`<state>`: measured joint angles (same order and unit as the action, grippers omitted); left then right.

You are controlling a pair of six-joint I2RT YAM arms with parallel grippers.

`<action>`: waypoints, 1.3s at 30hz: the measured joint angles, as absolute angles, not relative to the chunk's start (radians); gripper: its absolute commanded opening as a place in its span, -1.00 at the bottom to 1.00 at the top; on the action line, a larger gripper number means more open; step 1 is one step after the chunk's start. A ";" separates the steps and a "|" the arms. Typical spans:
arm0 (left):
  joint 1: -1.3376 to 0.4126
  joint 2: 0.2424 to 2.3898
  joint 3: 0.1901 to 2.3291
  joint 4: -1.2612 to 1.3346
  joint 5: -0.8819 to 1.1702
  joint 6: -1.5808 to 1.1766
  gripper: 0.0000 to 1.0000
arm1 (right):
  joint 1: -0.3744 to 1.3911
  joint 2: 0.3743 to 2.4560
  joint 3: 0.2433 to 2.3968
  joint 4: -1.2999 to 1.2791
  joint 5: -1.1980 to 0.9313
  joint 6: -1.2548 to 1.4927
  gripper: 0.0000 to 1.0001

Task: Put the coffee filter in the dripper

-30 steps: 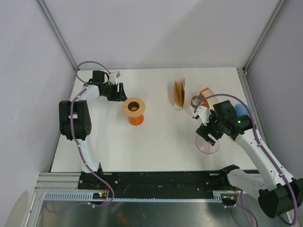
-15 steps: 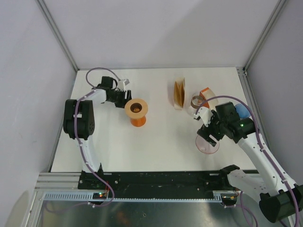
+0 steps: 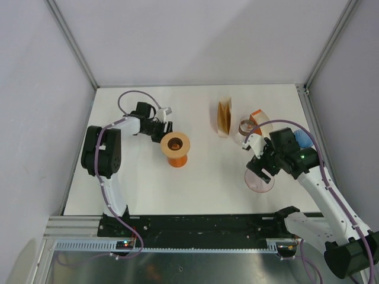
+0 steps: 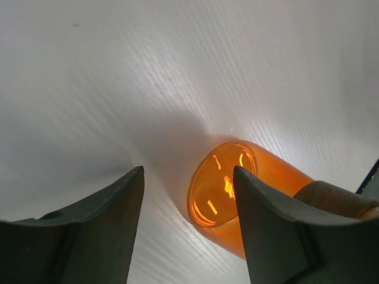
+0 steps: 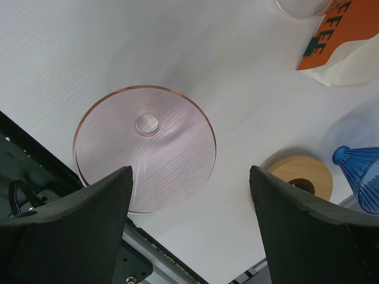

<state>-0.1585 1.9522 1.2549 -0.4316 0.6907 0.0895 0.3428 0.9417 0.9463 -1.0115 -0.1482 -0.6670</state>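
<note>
The dripper [image 3: 175,148] is an orange glass vessel with a funnel top and a brown collar, standing left of the table's middle. My left gripper [image 3: 163,128] is right beside it on its far-left side, jaws open. In the left wrist view the dripper's round base [image 4: 220,190] shows just past the fingertips, and the right finger [image 4: 266,225] overlaps its side; the left gripper [image 4: 188,170] holds nothing. Brown coffee filters stand in a clear holder [image 3: 224,117] at the back middle. My right gripper [image 3: 260,163] [image 5: 189,171] hangs open over a pink disc [image 5: 145,157].
An orange-and-white coffee bag [image 3: 256,116] [image 5: 331,35] and a small glass [image 3: 244,126] sit behind the right gripper. A blue ribbed cone [image 5: 361,177] and a wooden ring [image 5: 299,176] lie to its right. The pink disc [image 3: 259,181] is near the table's front edge.
My left gripper has swung right and nearer, and the dripper has shifted right and nearer along with it. The right arm has stayed almost still.
</note>
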 measured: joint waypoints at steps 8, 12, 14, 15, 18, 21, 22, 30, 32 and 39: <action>-0.234 1.920 1.203 -0.432 0.717 0.106 0.33 | 0.343 0.942 0.933 -1.011 -0.137 -0.672 0.69; -0.250 1.893 1.183 -0.434 0.723 0.106 0.33 | 0.343 0.952 0.924 -1.010 -0.128 -0.678 0.67; -0.251 1.879 1.175 -0.434 0.723 0.106 0.33 | 0.342 0.966 0.920 -1.004 -0.128 -0.683 0.64; -0.251 1.872 1.172 -0.435 0.723 0.106 0.34 | 0.342 0.974 0.918 -1.000 -0.128 -0.685 0.61; -0.251 1.854 1.167 -0.435 0.715 0.105 0.35 | 0.335 1.026 0.917 -0.981 -0.127 -0.690 0.53; -0.249 1.834 1.166 -0.435 0.696 0.106 0.37 | 0.333 1.080 0.914 -0.962 -0.125 -0.694 0.51; -0.247 1.829 1.166 -0.435 0.686 0.106 0.38 | 0.333 1.096 0.913 -0.957 -0.126 -0.697 0.50; -0.210 1.823 1.169 -0.435 0.635 0.106 0.39 | 0.327 1.156 0.913 -0.928 -0.143 -0.719 0.45; -0.205 1.824 1.176 -0.436 0.620 0.106 0.39 | 0.325 1.171 0.913 -0.926 -0.142 -0.719 0.45; -0.185 1.836 1.226 -0.435 0.585 0.106 0.39 | 0.325 1.177 0.909 -0.922 -0.142 -0.724 0.18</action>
